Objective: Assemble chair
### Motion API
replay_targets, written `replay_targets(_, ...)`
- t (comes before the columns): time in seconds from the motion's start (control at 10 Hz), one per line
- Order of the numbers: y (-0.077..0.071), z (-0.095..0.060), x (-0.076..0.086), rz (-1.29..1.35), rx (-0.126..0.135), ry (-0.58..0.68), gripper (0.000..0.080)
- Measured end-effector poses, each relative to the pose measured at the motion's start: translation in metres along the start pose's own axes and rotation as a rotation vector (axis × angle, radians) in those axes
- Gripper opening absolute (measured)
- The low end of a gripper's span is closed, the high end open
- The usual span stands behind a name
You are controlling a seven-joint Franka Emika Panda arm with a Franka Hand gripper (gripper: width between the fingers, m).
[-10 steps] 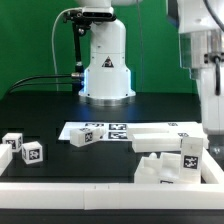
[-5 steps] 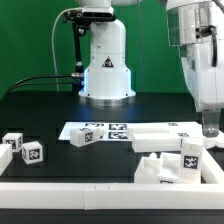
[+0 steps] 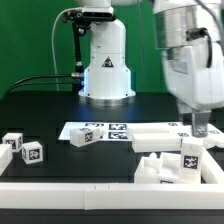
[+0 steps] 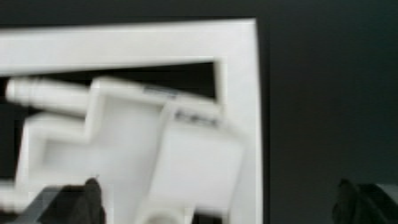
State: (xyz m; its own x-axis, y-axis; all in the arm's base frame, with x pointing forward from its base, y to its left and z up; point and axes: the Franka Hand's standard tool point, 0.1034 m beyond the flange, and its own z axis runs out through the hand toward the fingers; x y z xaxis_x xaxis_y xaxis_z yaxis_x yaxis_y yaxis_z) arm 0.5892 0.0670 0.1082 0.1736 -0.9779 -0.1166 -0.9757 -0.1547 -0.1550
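Right now your chair pieces lie scattered across the bench, behind the white front rail. The part-built white cluster (image 3: 168, 165) sits in the corner at the exterior view's right, with a flat panel (image 3: 155, 135) just behind it. Two loose tagged blocks (image 3: 32, 152) lie toward the opposite corner. The jaws hang wide apart over the cluster, gripping nothing. I judge this an approach to a grasp: you'd need to centre over one piece, descend, then close. No writing or brand is readable, only black-and-white square tags.
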Motion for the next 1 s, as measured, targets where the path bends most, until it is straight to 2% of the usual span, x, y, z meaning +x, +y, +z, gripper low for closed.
replay_targets(0.1, 0.01, -0.001, 0.011, -0.061, -0.01, -0.002, 0.0648)
replay_targets(0.2, 0.011, -0.001, 0.014, -0.093, -0.012, 0.001, 0.0648)
replay_targets(0.6, 0.012, 0.001, 0.016, -0.429, -0.015, -0.001, 0.0648)
replay_targets(0.7, 0.022, 0.004, 0.03, -0.558, -0.017, -0.02, 0.0648)
replay_targets(0.8, 0.036, 0.003, 0.053, -0.622, -0.027, -0.051, 0.0648)
replay_targets(0.9, 0.045, 0.001, 0.067, -0.692, -0.044, -0.077, 0.0648)
replay_targets(1.0, 0.049, 0.0, 0.073, -0.692, -0.054, -0.09, 0.0648)
